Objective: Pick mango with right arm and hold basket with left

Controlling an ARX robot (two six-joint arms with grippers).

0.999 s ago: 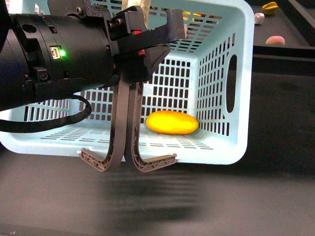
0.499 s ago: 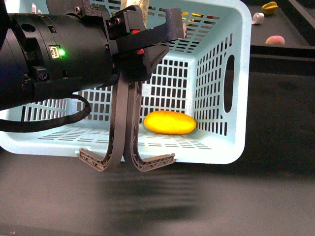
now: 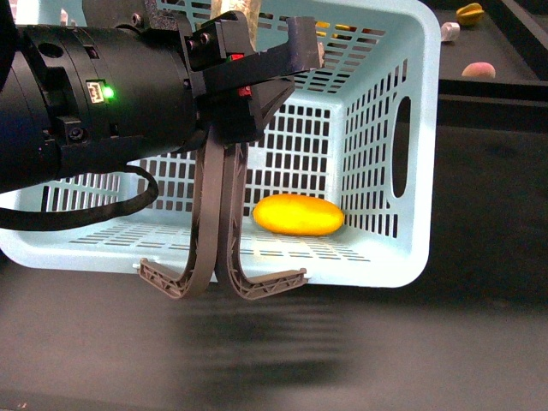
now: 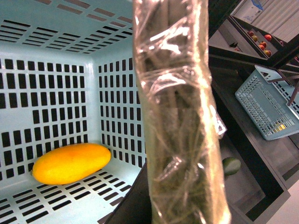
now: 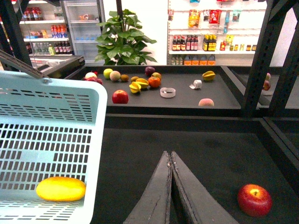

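The light-blue basket (image 3: pixel 377 128) hangs tilted above the dark surface, its two grey-brown handles (image 3: pixel 218 214) swung together. My left gripper (image 3: pixel 257 47) is shut on those handles. In the left wrist view the handles (image 4: pixel 177 116) look wrapped in clear film. The yellow-orange mango (image 3: pixel 300 215) lies on its side inside the basket, against the slotted wall; both wrist views show the mango (image 4: pixel 70 163) (image 5: pixel 60 189) too. My right gripper (image 5: pixel 170 155) is shut and empty, outside the basket (image 5: pixel 51 140), over the black surface. It does not appear in the front view.
A red apple (image 5: pixel 254 199) lies on the black surface beside my right gripper. Behind it a raised shelf holds assorted fruit (image 5: pixel 140 85), with black frame posts (image 5: pixel 254 56) at the side. A second blue basket (image 4: pixel 266 107) and a green fruit (image 4: pixel 230 165) sit beyond the held basket.
The basket and the mango swayed a little to the left and came back. My left gripper keeps its hold on the handles.
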